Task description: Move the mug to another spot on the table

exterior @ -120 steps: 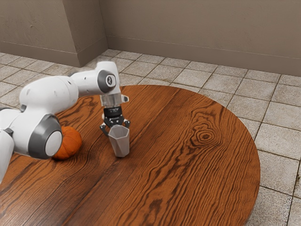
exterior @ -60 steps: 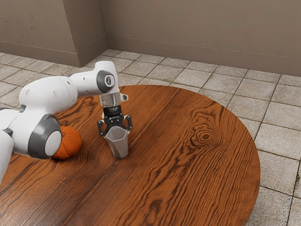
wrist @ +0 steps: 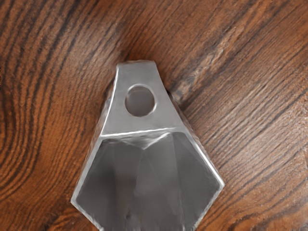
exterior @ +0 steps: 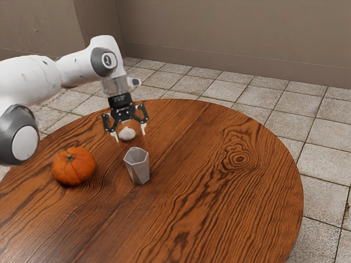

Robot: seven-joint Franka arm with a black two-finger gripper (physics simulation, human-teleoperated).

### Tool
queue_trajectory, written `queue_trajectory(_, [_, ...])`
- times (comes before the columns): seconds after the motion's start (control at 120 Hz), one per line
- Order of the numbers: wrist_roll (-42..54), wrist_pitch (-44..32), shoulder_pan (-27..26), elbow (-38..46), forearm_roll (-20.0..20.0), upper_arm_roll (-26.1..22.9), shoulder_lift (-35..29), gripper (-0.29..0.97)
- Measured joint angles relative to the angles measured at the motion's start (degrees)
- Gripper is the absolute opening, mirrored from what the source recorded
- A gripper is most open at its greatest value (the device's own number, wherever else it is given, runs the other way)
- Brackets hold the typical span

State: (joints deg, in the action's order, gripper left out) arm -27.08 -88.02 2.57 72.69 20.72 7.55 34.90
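Note:
The mug (exterior: 136,164) is a grey faceted cup standing upright on the round wooden table (exterior: 230,181), toward the exterior view's left. My gripper (exterior: 129,134) hangs open above the table, up and slightly behind the mug, touching nothing. In the wrist view I look down into the mug (wrist: 144,168); its handle (wrist: 140,100) has a round hole and points toward the hand. The mug stands free on the wood.
An orange pumpkin (exterior: 73,165) sits on the table at the exterior view's left of the mug. A small whitish bulb (exterior: 127,133) lies on the table behind the gripper's fingers. The table's right half is bare wood; a tiled floor surrounds it.
The gripper, down around the mug's rim a second ago, has opened and risen up and back. The arm lifted away, uncovering the pumpkin. The mug stays standing.

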Motion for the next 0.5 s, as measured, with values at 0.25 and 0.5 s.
queue_trajectory(0.25, [17.67,-1.54,-2.49,13.84,-12.88,-6.91,-21.83,0.68])
queue_trajectory(0.5, [34.41,-4.22,-3.29,15.22,-17.50,-8.19,-27.92,0.68])
